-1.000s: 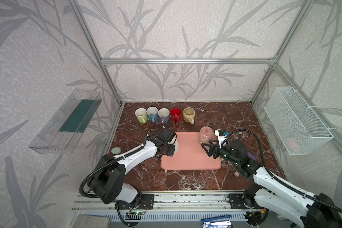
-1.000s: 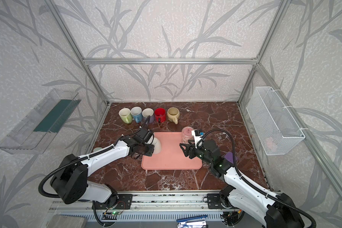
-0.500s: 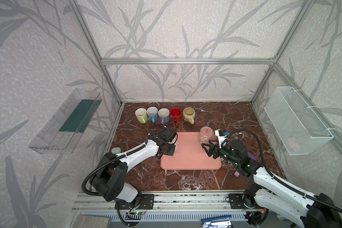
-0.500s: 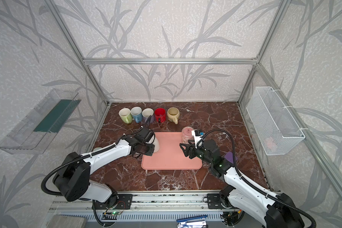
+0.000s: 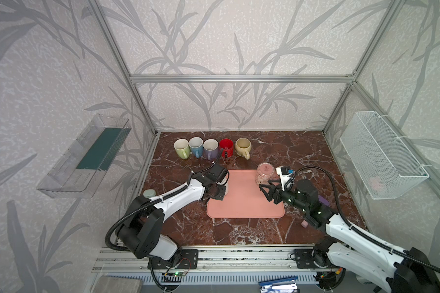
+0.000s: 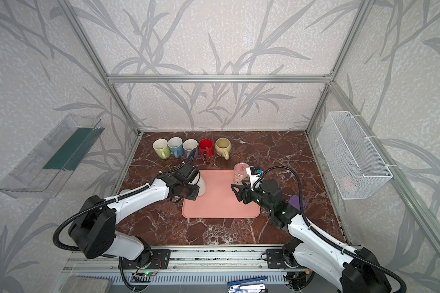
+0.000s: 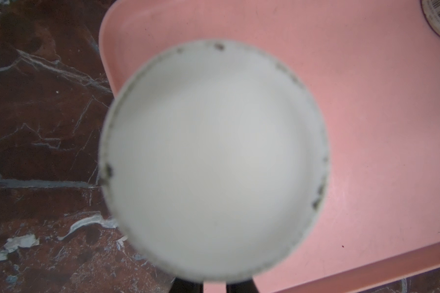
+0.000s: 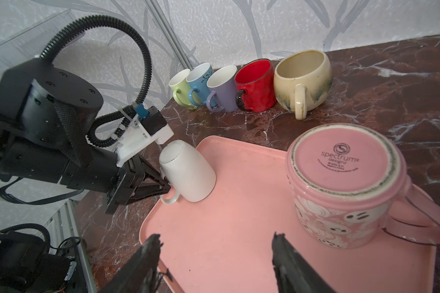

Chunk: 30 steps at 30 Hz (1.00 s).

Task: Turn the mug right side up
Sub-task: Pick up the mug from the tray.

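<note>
At the far-left corner of the tray (image 8: 226,228), the white mug (image 8: 188,175) is sitting mouth-down and leaning, its base tipping toward the left gripper (image 8: 167,189), which is clamping tight on the handle (image 8: 169,199) from the left. Its long axis is running nearly upright. The right gripper (image 8: 215,238) is hovering wide and empty, nearer the pink mug (image 8: 341,190).

Brown marble table (image 5: 277,152): pink tray (image 5: 244,205) flat at ctr. Row of 5 upright mugs (image 5: 210,149) side by side nr back edge, left half. Small greenish round obj (image 5: 149,193) by left edge. Purple obj (image 5: 324,201) + small pink block (image 5: 304,223) betw tray & right edge.
</note>
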Each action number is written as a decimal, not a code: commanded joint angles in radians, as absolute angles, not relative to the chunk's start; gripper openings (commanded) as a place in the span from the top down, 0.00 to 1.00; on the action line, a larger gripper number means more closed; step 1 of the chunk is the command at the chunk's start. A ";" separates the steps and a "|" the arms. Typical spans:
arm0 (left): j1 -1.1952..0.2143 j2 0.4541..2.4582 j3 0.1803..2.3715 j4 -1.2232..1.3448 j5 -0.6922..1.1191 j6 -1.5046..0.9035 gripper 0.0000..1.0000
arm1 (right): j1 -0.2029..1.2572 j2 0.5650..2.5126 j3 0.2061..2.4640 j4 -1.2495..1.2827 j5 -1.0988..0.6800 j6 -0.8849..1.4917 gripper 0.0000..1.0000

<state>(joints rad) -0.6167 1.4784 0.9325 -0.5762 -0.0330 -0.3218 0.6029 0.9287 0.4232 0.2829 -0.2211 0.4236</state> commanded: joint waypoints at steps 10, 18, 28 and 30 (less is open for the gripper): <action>-0.626 1.326 0.882 -0.530 -0.029 -0.365 1.00 | 0.605 1.005 0.440 0.322 -0.230 0.416 0.31; -0.626 1.337 0.910 -0.502 -0.014 -0.341 1.00 | 0.605 1.020 0.445 0.322 -0.235 0.410 0.30; -0.626 1.300 1.016 -0.507 0.030 -0.319 1.00 | 0.606 1.031 0.474 0.324 -0.310 0.410 0.30; -0.625 1.287 1.042 -0.504 0.033 -0.313 1.00 | 0.605 1.038 0.478 0.336 -0.334 0.411 0.30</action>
